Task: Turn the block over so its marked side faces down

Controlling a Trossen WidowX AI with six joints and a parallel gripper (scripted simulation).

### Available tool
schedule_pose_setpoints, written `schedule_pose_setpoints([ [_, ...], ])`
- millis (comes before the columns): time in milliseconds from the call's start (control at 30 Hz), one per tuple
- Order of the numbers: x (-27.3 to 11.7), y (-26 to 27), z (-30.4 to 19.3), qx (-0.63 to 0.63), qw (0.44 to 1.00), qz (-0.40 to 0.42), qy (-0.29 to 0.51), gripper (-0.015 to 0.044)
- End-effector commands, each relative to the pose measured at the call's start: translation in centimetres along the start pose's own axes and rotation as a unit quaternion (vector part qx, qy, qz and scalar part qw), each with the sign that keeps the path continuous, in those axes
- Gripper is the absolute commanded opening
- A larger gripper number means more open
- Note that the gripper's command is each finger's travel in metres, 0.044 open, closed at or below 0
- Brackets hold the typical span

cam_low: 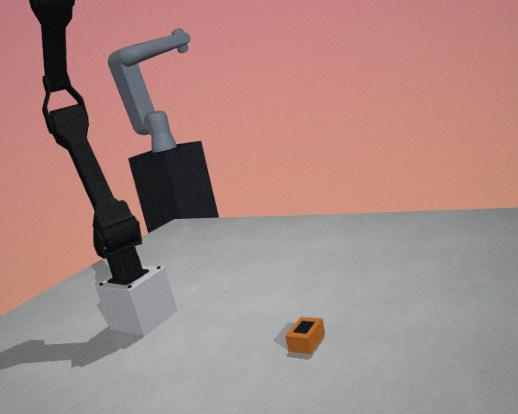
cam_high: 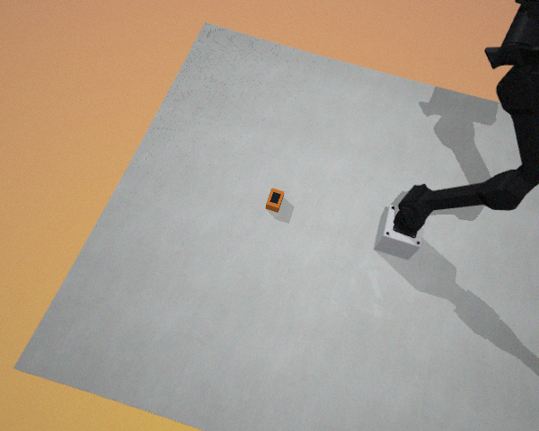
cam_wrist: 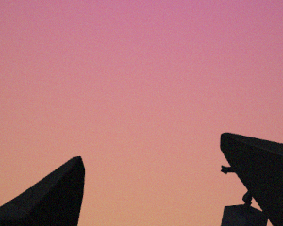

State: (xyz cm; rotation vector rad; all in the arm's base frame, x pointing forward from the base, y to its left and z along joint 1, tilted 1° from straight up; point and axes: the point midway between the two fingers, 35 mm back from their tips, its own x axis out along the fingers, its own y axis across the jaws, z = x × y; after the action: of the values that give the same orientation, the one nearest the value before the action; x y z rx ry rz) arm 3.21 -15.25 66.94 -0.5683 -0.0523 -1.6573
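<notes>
One orange block (cam_high: 275, 200) (cam_low: 305, 335) rests on the one gray tabletop (cam_high: 242, 287) (cam_low: 384, 276), and its single dark rectangular mark faces up. One white box-shaped base (cam_high: 397, 248) (cam_low: 159, 303) stands on the same tabletop, well apart from the block, with three small dark dots showing at the corners of its top. One black arm (cam_high: 532, 134) (cam_low: 90, 171) rises from that base, and its upper part runs out of the exterior view. The arm's one pincer (cam_wrist: 155, 153) is open: its two dark fingers stand wide apart with nothing between them, and the block is away from both. Beyond the base, in the exterior view, there is one dark pedestal (cam_low: 174, 189), off the tabletop's far edge, carrying one gray jointed arm (cam_low: 132, 89).
</notes>
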Motion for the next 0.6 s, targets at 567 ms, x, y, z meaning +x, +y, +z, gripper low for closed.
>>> schedule_pose_setpoints([
  [567, -2.8, 23.3, 0.3, -0.128, 0.955, 0.249, -0.097, 0.044],
])
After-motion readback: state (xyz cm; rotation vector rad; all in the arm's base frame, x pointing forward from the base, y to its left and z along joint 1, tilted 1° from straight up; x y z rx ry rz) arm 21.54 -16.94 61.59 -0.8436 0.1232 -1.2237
